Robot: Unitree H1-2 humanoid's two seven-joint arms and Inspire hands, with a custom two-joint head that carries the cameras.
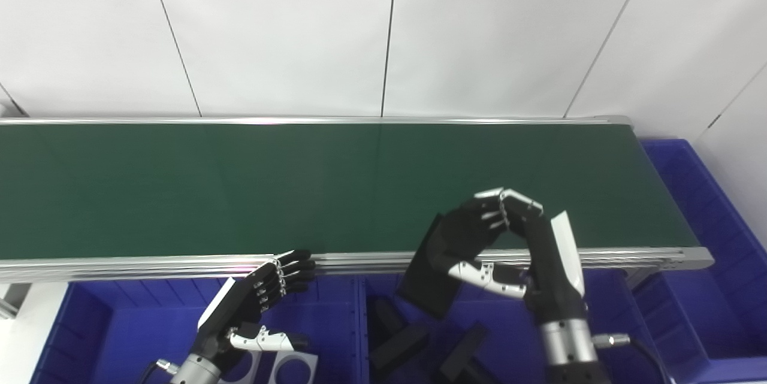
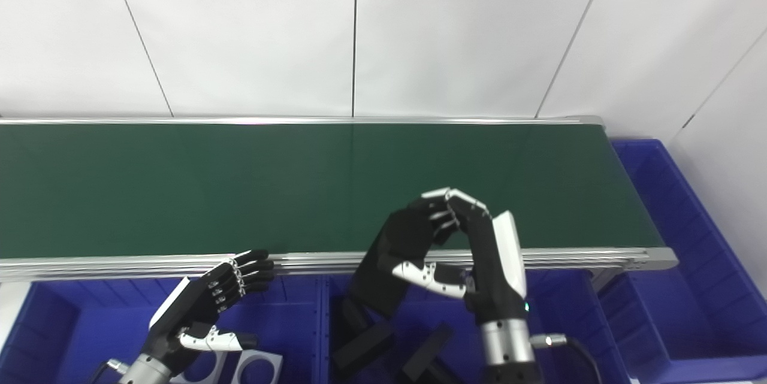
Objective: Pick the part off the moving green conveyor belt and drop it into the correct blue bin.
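Black flat angular part [image 1: 440, 264] hanging tilted, clamped in right hand [image 1: 515, 246], straddling near rail of green conveyor belt [image 1: 239, 186], above middle blue bin [image 1: 419, 324] at 6 o'clock.

The right hand [image 1: 515, 252] holds a flat black rectangular part [image 1: 440, 264] above the near metal rail of the long green conveyor belt [image 1: 239, 186], which runs behind both hands. Below this hand sits a blue plastic bin [image 1: 605, 306] containing black block parts [image 1: 413, 345]. To its left, the left hand [image 1: 251, 306] hovers, fingers spread, over another blue plastic bin [image 1: 120, 330] holding silver metal plates with round holes [image 1: 287, 367]. A third blue plastic bin [image 1: 713, 240] stands right of the right hand, past the belt's end.
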